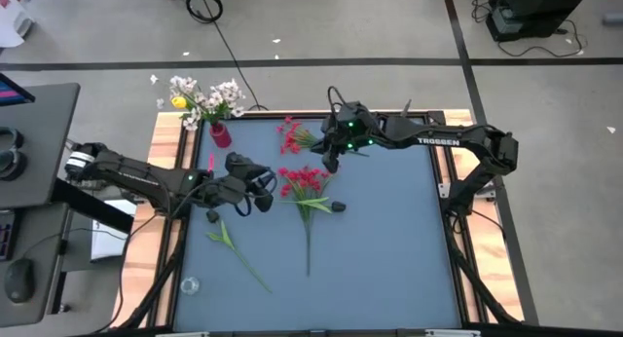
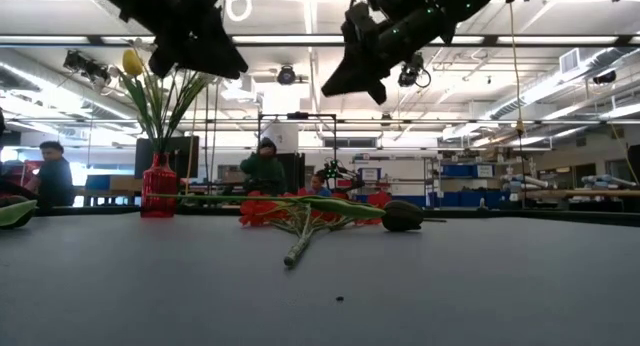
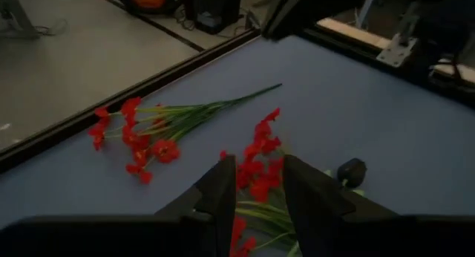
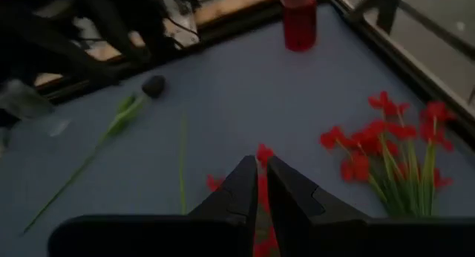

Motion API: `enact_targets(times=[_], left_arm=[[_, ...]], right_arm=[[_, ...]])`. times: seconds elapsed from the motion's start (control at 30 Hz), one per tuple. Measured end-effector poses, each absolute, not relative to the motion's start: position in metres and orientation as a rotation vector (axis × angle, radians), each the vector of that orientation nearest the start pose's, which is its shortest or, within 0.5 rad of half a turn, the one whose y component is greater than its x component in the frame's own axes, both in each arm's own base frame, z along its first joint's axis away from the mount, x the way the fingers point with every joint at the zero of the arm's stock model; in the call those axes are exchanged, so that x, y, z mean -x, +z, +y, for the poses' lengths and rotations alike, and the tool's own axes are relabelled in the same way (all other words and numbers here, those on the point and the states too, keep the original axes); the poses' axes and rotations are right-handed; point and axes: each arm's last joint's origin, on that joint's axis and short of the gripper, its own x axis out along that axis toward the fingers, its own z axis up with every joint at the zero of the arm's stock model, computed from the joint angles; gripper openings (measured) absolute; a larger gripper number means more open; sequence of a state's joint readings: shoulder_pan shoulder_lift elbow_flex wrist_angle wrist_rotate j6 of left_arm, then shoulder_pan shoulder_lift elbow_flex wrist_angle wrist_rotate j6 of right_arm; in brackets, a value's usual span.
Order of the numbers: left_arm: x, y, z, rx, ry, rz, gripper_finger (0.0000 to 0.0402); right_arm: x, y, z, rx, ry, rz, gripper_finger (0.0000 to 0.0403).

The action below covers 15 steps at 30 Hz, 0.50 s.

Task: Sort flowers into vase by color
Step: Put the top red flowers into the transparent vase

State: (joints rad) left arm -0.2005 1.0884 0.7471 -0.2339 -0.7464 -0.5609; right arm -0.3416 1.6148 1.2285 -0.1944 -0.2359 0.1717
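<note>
Vase, red, at surface far-left corner holds white and yellow flowers; left claw part-open, empty; right claw nearly closed, empty

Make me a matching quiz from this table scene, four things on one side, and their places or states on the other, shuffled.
Things:
1. small red vase
2. red flower sprig under the right gripper
3. red flower sprig with the long green stem
4. clear glass cup

Places or states:
A. lying flat near the table's middle
B. upright at the far left corner, holding white and yellow blossoms
C. standing at the near left corner
D. lying near the far edge

Pairs: 1-B, 2-D, 3-A, 4-C
</note>
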Motion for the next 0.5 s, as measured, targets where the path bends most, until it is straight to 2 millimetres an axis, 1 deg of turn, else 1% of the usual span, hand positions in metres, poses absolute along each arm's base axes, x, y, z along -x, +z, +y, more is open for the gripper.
enact_targets(times=[0.13, 0.23, 0.3, 0.4, 0.5], left_arm=[[-0.219, 0.268, -0.026, 0.353, 0.622, 0.327, 0.0117], [-0.213, 0.273, -0.029, 0.376, 0.591, 0.316, 0.0117], [-0.208, 0.276, -0.031, 0.379, 0.575, 0.311, 0.0117], [-0.199, 0.279, -0.032, 0.37, 0.562, 0.325, 0.0117], [-0.19, 0.281, -0.033, 0.356, 0.554, 0.346, 0.0117]], right_arm=[[-0.345, 0.267, -0.111, -0.358, -0.151, 0.616, 0.0049], [-0.345, 0.265, -0.104, -0.357, -0.156, 0.649, 0.0062], [-0.345, 0.263, -0.101, -0.363, -0.173, 0.671, 0.0075], [-0.343, 0.261, -0.1, -0.43, -0.225, 0.694, 0.0101], [-0.341, 0.258, -0.1, -0.497, -0.321, 0.713, 0.0128]])
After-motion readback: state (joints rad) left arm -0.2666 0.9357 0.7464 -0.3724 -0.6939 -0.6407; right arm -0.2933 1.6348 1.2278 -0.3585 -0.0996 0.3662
